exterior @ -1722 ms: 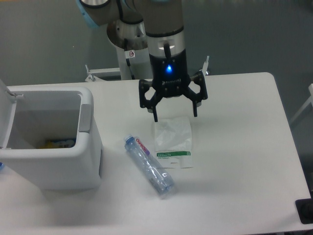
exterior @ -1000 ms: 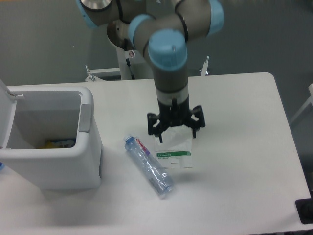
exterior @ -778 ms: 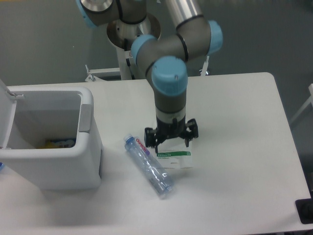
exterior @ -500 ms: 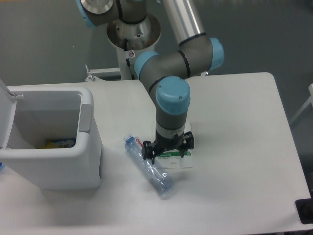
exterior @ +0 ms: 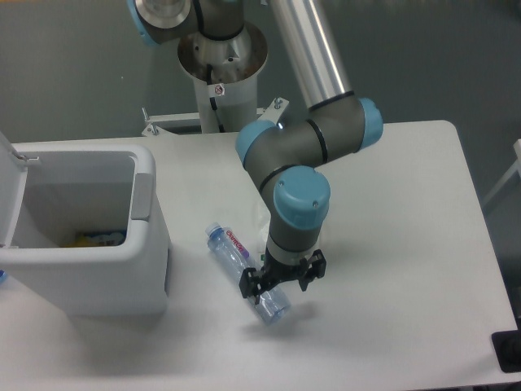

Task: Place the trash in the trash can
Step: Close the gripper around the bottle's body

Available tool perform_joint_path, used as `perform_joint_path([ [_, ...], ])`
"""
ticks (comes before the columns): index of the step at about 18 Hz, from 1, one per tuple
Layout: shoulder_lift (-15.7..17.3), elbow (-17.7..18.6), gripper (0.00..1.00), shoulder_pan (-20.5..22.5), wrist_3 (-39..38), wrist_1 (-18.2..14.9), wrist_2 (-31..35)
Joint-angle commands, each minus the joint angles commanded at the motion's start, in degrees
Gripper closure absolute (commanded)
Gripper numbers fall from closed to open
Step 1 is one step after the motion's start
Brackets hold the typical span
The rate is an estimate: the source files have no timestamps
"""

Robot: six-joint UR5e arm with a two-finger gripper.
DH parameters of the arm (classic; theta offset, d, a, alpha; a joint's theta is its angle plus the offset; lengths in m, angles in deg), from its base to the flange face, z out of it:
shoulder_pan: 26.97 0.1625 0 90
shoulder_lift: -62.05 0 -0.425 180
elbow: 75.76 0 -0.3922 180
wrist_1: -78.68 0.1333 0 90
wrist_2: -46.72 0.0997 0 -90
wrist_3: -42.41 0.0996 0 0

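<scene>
The crushed clear bottle (exterior: 241, 271) with its red-and-white label lies slanted on the white table, to the right of the trash can. My gripper (exterior: 282, 282) is low over the table at the bottle's lower end. Its jaws are spread open and hold nothing. The flat packet with the green-striped label is hidden behind my arm and gripper. The white trash can (exterior: 143, 281) stands at the left with its lid (exterior: 8, 191) swung open.
Something yellow and blue (exterior: 98, 238) lies in the bottom of the can. The arm's base column (exterior: 221, 77) stands at the table's far edge. The table's front edge runs close below the bottle.
The gripper has come down and toward the front, from above the packet's far edge to low over the table at the bottle's lower end. It now covers the packet. The bottle has hardly moved.
</scene>
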Motion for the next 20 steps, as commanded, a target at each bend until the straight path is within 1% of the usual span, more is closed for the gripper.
perform_joint_path([
  [2, -0.70, -0.18, 0.00, 0.00, 0.17, 0.00, 0.09],
  [5, -2.28, -1.40, 0.00, 0.00, 0.00, 0.00, 0.26],
  [9, -3.78, -1.41, 0.00, -0.53, -0.62, 0.09, 1.05],
  [13, -4.13, -1.41, 0.00, -0.97, -0.62, 0.00, 1.23],
  [14, -4.13, -1.32, 0.02, -1.06, -0.62, 0.00, 1.23],
  [17, -4.22, -1.41, 0.17, -1.06, -0.61, 0.00, 1.32],
  [18, -4.31, -1.41, 0.19, -1.06, -0.62, 0.00, 1.75],
  [20, -4.40, -1.67, 0.25, -1.06, -0.62, 0.00, 1.93],
])
